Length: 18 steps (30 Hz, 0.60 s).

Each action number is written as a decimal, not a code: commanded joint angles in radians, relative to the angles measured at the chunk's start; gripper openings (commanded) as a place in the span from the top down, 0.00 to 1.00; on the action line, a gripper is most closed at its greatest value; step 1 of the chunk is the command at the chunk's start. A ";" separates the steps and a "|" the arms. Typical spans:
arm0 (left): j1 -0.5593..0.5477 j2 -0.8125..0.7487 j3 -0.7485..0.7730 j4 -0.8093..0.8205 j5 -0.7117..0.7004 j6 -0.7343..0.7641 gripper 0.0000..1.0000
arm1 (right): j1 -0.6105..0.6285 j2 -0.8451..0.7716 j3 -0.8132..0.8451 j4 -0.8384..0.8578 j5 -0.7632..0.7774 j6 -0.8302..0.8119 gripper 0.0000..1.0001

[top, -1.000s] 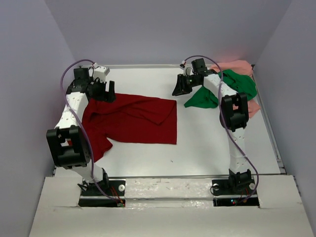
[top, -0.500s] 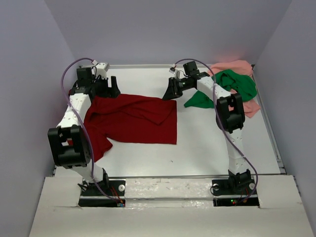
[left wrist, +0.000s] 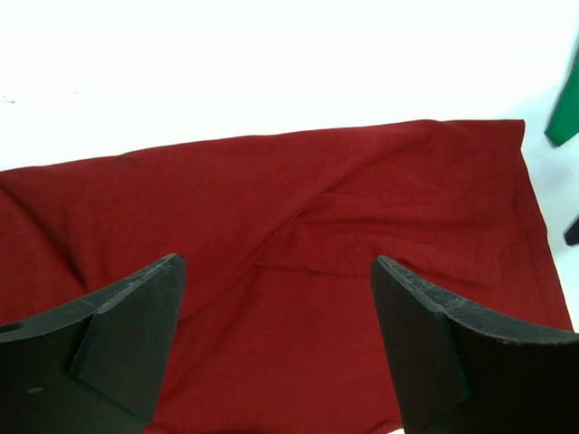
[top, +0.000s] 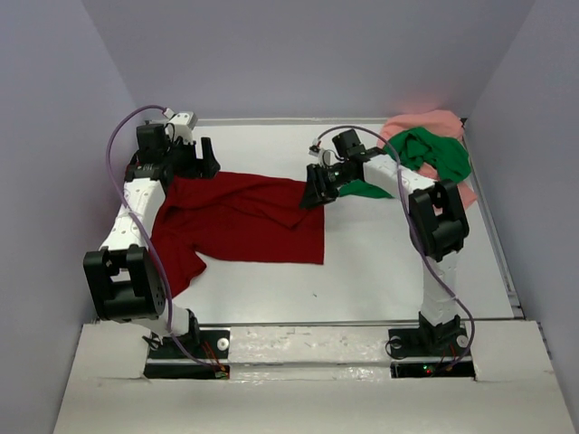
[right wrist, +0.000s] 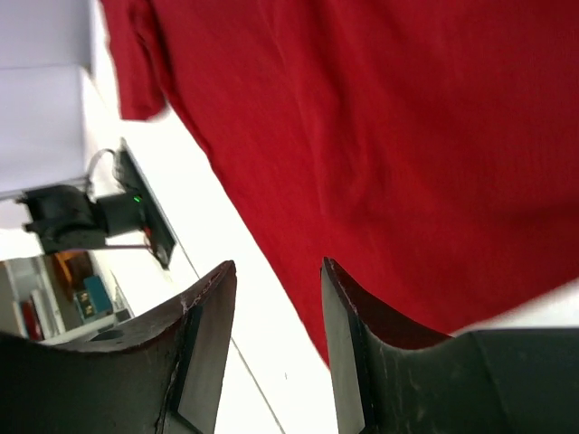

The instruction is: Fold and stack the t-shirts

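Note:
A dark red t-shirt lies spread flat on the left half of the table, one sleeve toward the near left. My left gripper hovers over its far left edge; in the left wrist view this gripper is wide open with only red cloth beneath. My right gripper hangs over the shirt's far right corner. The right wrist view shows it partly open and empty above the red hem. The green t-shirt lies bunched on the salmon pink one at the back right.
Grey walls close in the table on three sides. A raised rail runs along the right edge. Both arm bases sit at the near edge. A green corner shows at the right of the left wrist view.
The right gripper has swung left and nearer, from beside the green shirt to the red shirt's far right corner, and its jaws have widened. The left gripper has hardly moved.

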 commanded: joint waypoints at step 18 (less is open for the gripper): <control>-0.006 -0.051 -0.012 0.003 -0.036 -0.029 0.08 | 0.066 -0.039 -0.266 0.476 -0.199 0.371 0.55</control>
